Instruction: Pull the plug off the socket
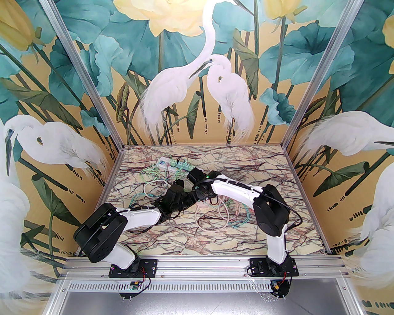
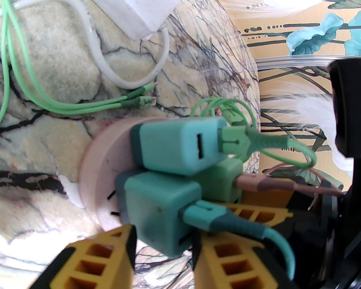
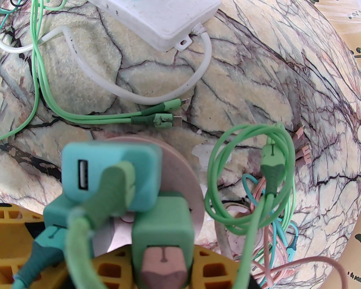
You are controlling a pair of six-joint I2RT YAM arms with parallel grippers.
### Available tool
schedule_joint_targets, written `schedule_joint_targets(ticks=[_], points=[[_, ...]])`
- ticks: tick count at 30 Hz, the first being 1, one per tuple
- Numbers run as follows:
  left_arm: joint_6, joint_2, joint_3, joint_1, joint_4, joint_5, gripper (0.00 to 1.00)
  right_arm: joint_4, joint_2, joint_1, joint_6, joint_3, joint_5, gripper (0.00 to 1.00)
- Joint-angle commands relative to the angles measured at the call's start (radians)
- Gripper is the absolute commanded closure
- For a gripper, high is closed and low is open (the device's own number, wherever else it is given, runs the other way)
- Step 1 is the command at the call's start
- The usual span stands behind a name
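**Plug gripped at socket**

Top: left arm (image 1: 138,217) and right arm (image 1: 237,190) meet over the worktop (image 1: 252,172).
Left wrist: left hand (image 2: 163,254) clenches the lower teal plug (image 2: 158,208), which sits against the pink socket (image 2: 98,158).
Right wrist: I cannot tell the right hand (image 3: 110,251) grip.

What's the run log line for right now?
left gripper: shut on teal plug | right gripper: shut on green plug | socket: three plugs in

plugs (image 3: 84,152) on round socket (image 3: 180,175), power strip (image 3: 158,17) behind it, loose cables (image 3: 270,169) right of socket
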Motion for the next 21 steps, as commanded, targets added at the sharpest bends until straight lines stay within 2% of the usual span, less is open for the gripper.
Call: schedule_joint_targets(ticks=[1,5,8,13,21], points=[[0.027,0.087,-0.054,0.000,-0.293,-0.063,0.62,0.095,-0.129,-0.028,0.004,-0.054,-0.187,0.79],[0.030,0.088,-0.053,-0.001,-0.295,-0.063,0.62,0.190,-0.208,-0.107,0.035,-0.137,-0.340,0.80],[0.030,0.089,-0.053,-0.001,-0.296,-0.064,0.62,0.221,-0.240,-0.146,0.051,-0.167,-0.400,0.81],[0.031,0.086,-0.052,-0.001,-0.297,-0.063,0.62,0.213,-0.239,-0.149,0.047,-0.166,-0.400,0.80],[0.041,0.095,-0.039,0.000,-0.309,-0.062,0.62,0.128,-0.167,-0.062,0.021,-0.087,-0.252,0.80]])
